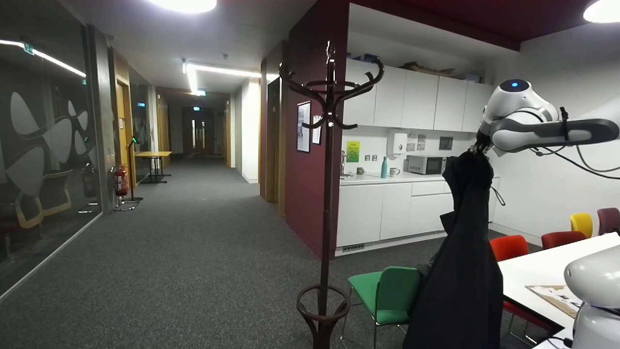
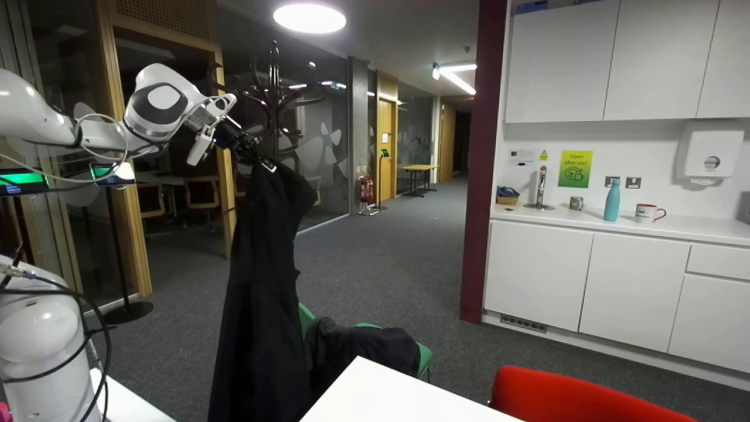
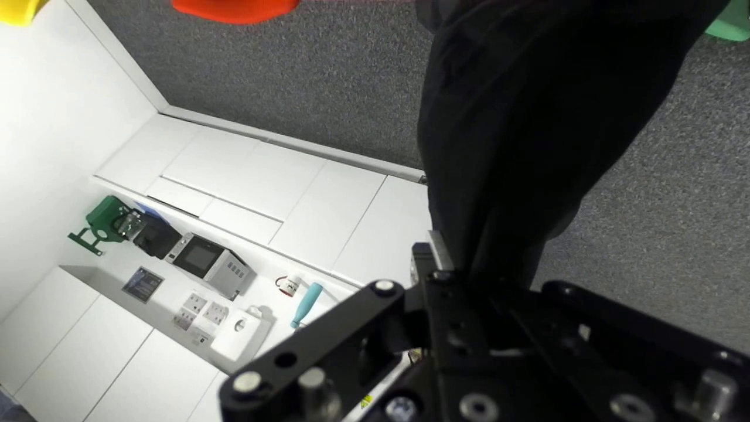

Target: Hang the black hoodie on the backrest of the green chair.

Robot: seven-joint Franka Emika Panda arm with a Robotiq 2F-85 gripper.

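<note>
The black hoodie point(image 1: 465, 252) hangs long and limp from my gripper point(image 1: 477, 147) in both exterior views point(image 2: 261, 281). My gripper point(image 2: 259, 159) is shut on its upper end, high above the chair. In the wrist view the hoodie point(image 3: 527, 117) runs away from between the fingers point(image 3: 469, 264); the right fingertip is lost in dark fabric. The green chair point(image 1: 398, 291) stands beside the hoodie, its backrest partly covered by the cloth. In an exterior view dark fabric lies over the green chair's seat point(image 2: 425, 358). Only a green corner point(image 3: 732, 24) shows in the wrist view. The hoodie's lower end is out of view.
A dark coat stand point(image 1: 326, 208) stands near the green chair. A white table point(image 1: 537, 264) with a cardboard piece point(image 1: 557, 298) is close to the hoodie. A red chair point(image 2: 574, 395) stands at the table. White kitchen cabinets point(image 2: 539, 269) and a counter line the wall behind.
</note>
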